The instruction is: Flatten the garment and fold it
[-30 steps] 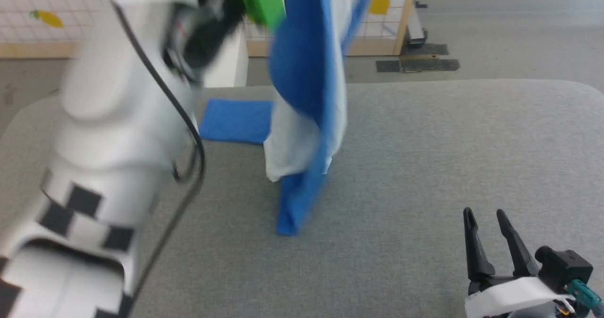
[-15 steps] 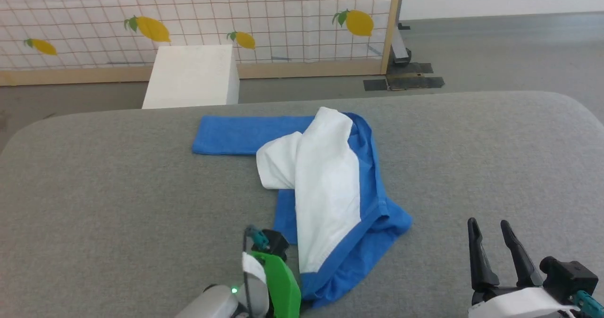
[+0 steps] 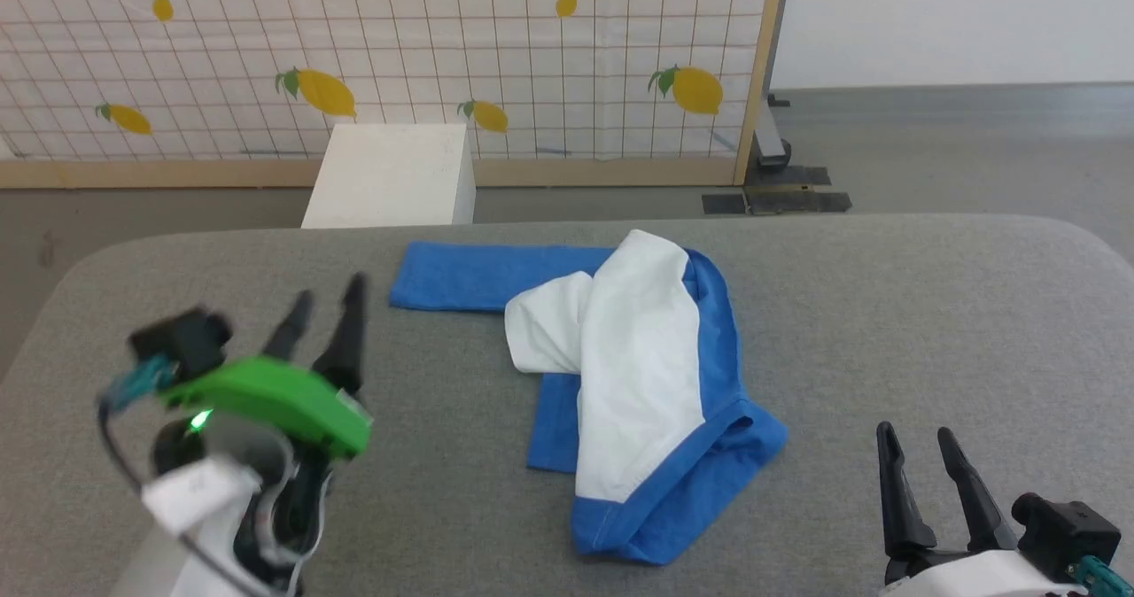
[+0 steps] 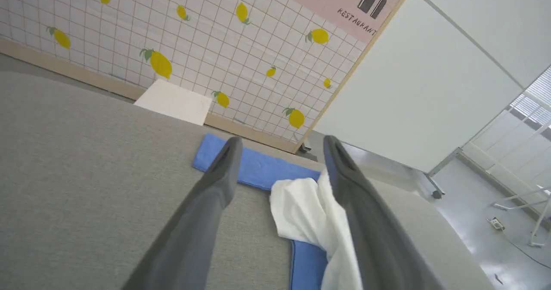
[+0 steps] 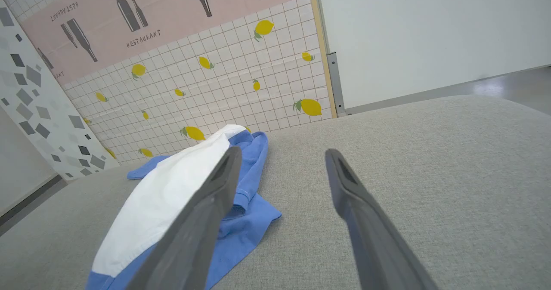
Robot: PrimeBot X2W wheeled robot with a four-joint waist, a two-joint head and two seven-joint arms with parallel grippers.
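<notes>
The garment [image 3: 640, 376] lies crumpled in a heap on the grey table [image 3: 886, 314], its white body bunched on top, one blue sleeve [image 3: 478, 276] stretched flat to the far left, blue folds along its near right edge. My left gripper [image 3: 326, 294] hovers open to the heap's left, empty, with a green housing behind it. My right gripper [image 3: 917, 438] stands open near the front right edge, apart from the cloth. The left wrist view has the garment [image 4: 301, 204] past the open gripper [image 4: 282, 141]. In the right wrist view the garment [image 5: 172, 191] lies left of the open gripper [image 5: 282, 152].
A white box [image 3: 390, 176] stands on the floor behind the table. A lemon-patterned tiled screen [image 3: 399, 48] with a wooden frame closes the back. Bare grey table surface stretches to the right and to the left of the heap.
One second ago the left gripper held the garment up high; it has let go and the garment has dropped into a heap. The left arm swung down and left. The camera has shifted.
</notes>
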